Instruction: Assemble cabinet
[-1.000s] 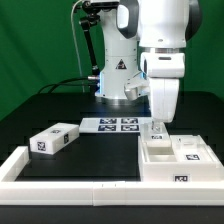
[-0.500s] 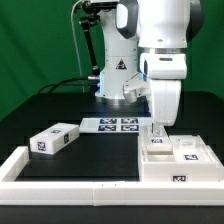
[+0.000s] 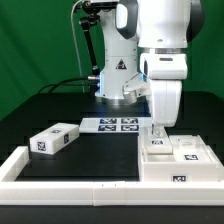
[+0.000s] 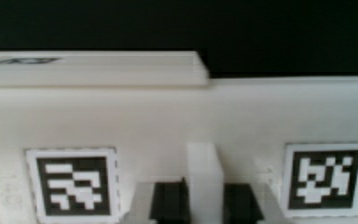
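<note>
White arm [image 3: 165,30], black triangle marking [image 3: 117,67]

A plain green wall [image 3: 35,45] stands behind the black counter [image 3: 100,150], which has a low white frame [image 3: 70,184] at its edge.

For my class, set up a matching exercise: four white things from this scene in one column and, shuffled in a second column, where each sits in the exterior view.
Things
1. loose box part
2. marker board
3. cabinet shell
4. border frame

Places
A. exterior view's right, below the gripper
B. exterior view's left, lying alone
C. middle, towards the back
D. along the front edge

Pairs: 1-B, 2-C, 3-A, 4-D
</note>
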You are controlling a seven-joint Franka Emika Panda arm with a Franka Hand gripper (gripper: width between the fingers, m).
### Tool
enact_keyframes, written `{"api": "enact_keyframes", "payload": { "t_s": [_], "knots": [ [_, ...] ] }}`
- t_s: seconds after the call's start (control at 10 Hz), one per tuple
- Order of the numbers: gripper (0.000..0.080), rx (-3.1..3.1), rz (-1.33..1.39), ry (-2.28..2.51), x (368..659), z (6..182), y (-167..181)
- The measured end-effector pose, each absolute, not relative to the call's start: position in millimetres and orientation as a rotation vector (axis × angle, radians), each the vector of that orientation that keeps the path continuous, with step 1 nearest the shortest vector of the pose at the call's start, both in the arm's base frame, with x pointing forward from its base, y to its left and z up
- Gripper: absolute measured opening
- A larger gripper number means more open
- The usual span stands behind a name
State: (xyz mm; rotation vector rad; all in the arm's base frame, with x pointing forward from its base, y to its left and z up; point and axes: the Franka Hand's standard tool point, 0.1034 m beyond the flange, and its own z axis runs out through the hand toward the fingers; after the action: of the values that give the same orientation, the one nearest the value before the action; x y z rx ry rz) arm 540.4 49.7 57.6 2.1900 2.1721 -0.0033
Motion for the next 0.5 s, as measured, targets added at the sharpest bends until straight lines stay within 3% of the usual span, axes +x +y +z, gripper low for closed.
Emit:
{"api": "enact_keyframes", "payload": {
  "t_s": [0.5],
  "knots": [
    [0.0070,2.161,-0.014,2.192,587.2,58.5,46.7]
  ]
}}
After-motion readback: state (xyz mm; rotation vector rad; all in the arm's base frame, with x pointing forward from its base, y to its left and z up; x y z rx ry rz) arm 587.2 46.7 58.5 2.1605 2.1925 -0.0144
